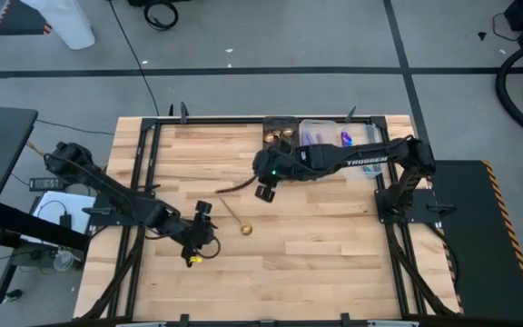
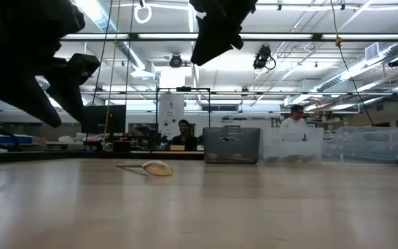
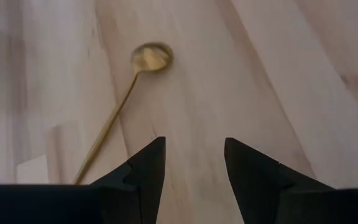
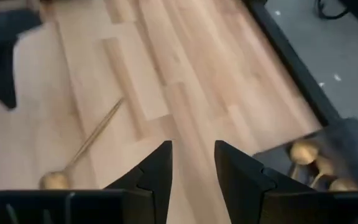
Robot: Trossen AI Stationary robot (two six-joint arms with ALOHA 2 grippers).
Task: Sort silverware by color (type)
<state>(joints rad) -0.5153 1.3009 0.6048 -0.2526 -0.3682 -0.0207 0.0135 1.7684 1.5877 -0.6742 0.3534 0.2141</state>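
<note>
One gold spoon (image 1: 234, 218) lies flat on the wooden bench (image 1: 334, 254), near its middle, bowl toward the front edge. The left jaws (image 1: 200, 238) hover just beside it, open with nothing between them; the left wrist view confirms the gap, with the spoon (image 3: 129, 93) ahead of the fingertips and its handle end hidden behind one finger. The right jaws (image 1: 266, 189) hang over the bench behind the spoon, also open and empty (the right wrist view shows bare wood between the fingers).

The right wrist and high views show gold spoons (image 4: 316, 165) lying in the dark bin (image 4: 347, 143); the high view shows that bin (image 1: 280, 133) at the far edge, beside a clear bin (image 1: 330, 136) holding blue and purple pieces too small to identify. The low view shows the spoon's bowl (image 2: 156, 168), the bins (image 2: 232, 145) from the side, their contents hidden, and two people beyond the bench.
</note>
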